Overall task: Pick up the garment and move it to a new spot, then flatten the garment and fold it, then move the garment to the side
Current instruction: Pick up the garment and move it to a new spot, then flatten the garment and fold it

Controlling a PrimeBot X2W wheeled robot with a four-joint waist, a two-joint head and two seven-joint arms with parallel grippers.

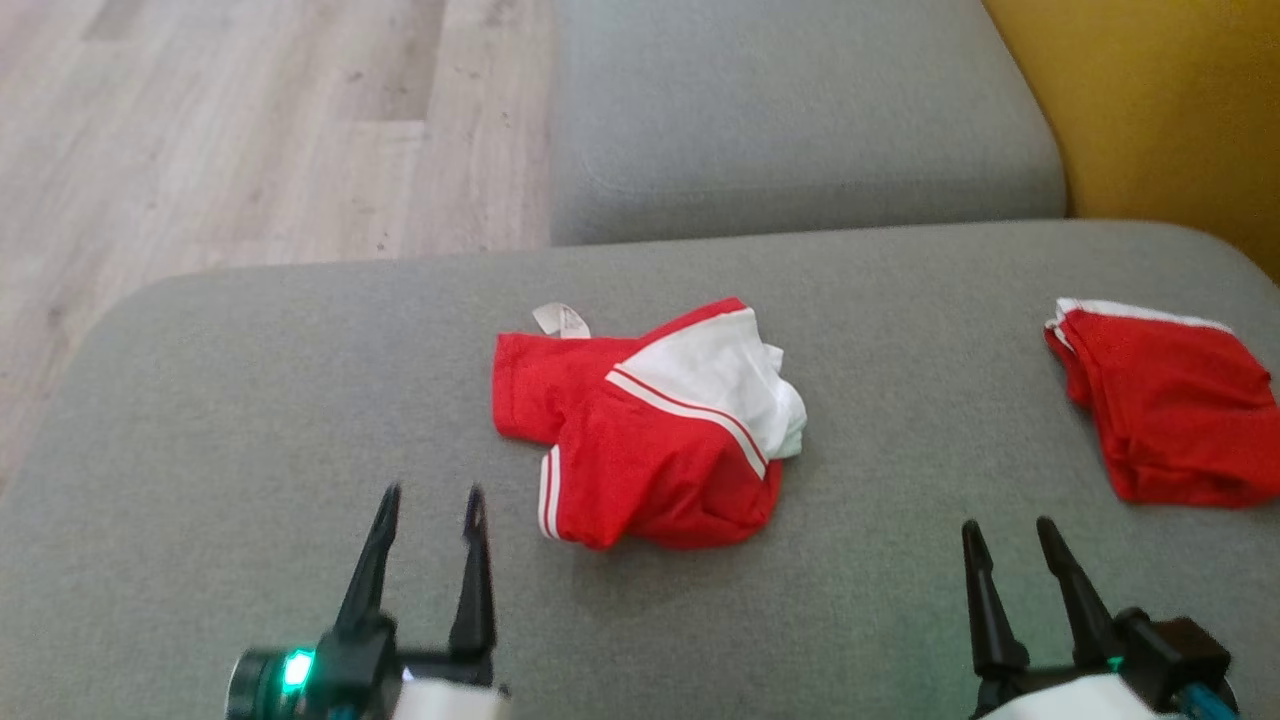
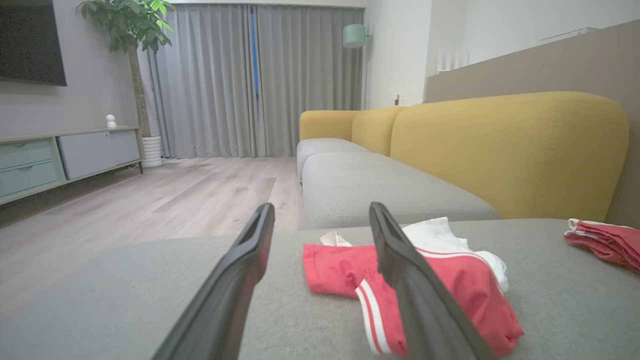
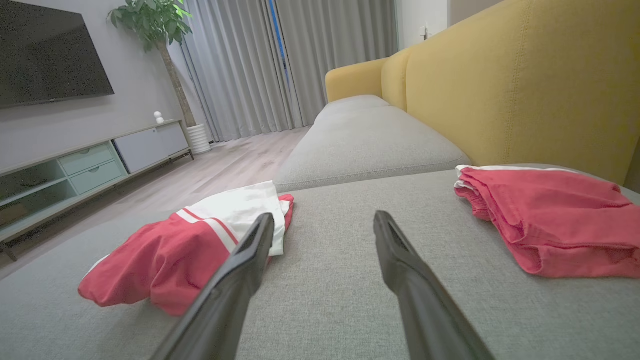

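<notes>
Head view, left tool, right tool, spread

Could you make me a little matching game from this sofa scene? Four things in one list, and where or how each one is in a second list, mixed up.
Things:
1. red-and-white garment
2. other red garment
3. left gripper
4. sofa back

Place, colour or state:
A. yellow
B. open, holding nothing
C. crumpled in the middle of the grey cushion
D. at the cushion's right end, near the sofa back

Pairs: 1-C, 2-D, 3-B, 4-A
</notes>
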